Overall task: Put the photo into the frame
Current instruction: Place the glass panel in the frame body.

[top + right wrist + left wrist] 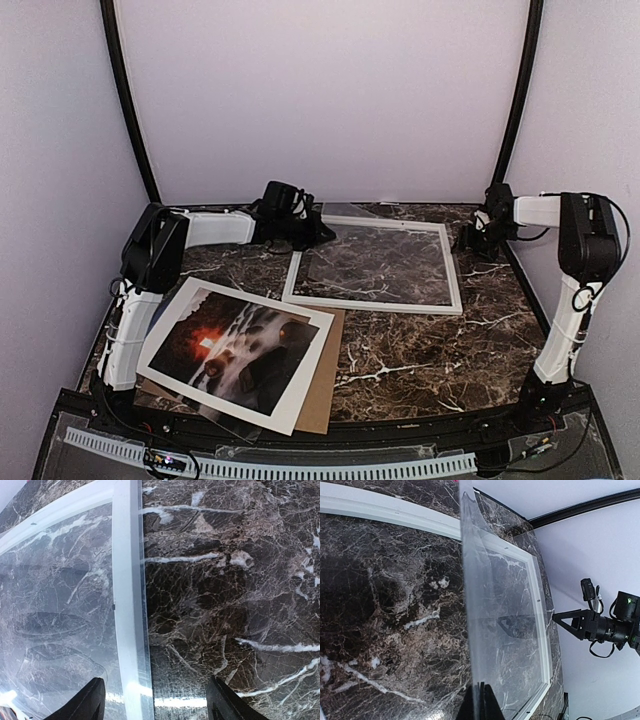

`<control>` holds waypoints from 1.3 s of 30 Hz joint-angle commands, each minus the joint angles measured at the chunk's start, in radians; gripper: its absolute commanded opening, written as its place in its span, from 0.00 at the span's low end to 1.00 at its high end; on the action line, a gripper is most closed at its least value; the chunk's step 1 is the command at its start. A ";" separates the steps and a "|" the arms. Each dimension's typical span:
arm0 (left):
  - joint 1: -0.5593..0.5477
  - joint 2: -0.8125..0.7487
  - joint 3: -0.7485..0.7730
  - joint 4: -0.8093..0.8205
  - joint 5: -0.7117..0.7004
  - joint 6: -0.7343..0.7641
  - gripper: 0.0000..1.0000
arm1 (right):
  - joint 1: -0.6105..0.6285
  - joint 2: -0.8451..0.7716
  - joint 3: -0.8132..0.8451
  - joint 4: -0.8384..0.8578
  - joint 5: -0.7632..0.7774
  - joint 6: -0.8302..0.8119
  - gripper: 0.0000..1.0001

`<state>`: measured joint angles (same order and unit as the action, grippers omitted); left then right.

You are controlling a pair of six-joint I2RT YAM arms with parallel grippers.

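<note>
While the left gripper (481, 701) pinches a clear plastic sheet (495, 605) tilted up off the white frame (395, 514), the right gripper (157, 700) hangs open. Its fingers (90, 702) straddle one rail.

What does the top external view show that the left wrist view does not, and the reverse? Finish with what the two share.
Only top external: the photo lying over a brown cardboard sheet at the near left, apart from the frame.
Only left wrist: a close look at the left end effector shut on the edge of a clear sheet, which stands tilted up off the frame.
Both: the white frame on the marble table, the clear sheet, and the right end effector by the frame's right rail.
</note>
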<state>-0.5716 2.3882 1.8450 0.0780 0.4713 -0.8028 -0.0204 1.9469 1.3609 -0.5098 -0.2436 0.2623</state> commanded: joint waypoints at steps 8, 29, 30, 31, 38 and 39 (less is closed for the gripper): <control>0.006 -0.007 0.061 -0.072 0.017 0.049 0.00 | 0.005 0.018 0.007 0.001 -0.004 -0.011 0.70; 0.014 0.007 0.085 -0.135 0.041 0.090 0.00 | 0.005 0.037 0.015 -0.005 -0.009 -0.014 0.72; 0.014 0.009 0.085 -0.135 0.042 0.090 0.00 | 0.005 0.037 0.015 -0.006 -0.010 -0.014 0.72; 0.014 0.009 0.086 -0.135 0.044 0.091 0.00 | 0.005 0.036 0.015 -0.006 -0.010 -0.014 0.72; 0.016 0.016 0.090 -0.141 0.046 0.097 0.00 | 0.005 0.040 0.020 -0.009 -0.010 -0.015 0.73; 0.017 0.016 0.092 -0.142 0.046 0.098 0.00 | 0.005 0.039 0.022 -0.011 -0.010 -0.015 0.73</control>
<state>-0.5587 2.4069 1.9091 -0.0441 0.4931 -0.7284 -0.0204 1.9732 1.3609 -0.5175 -0.2436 0.2588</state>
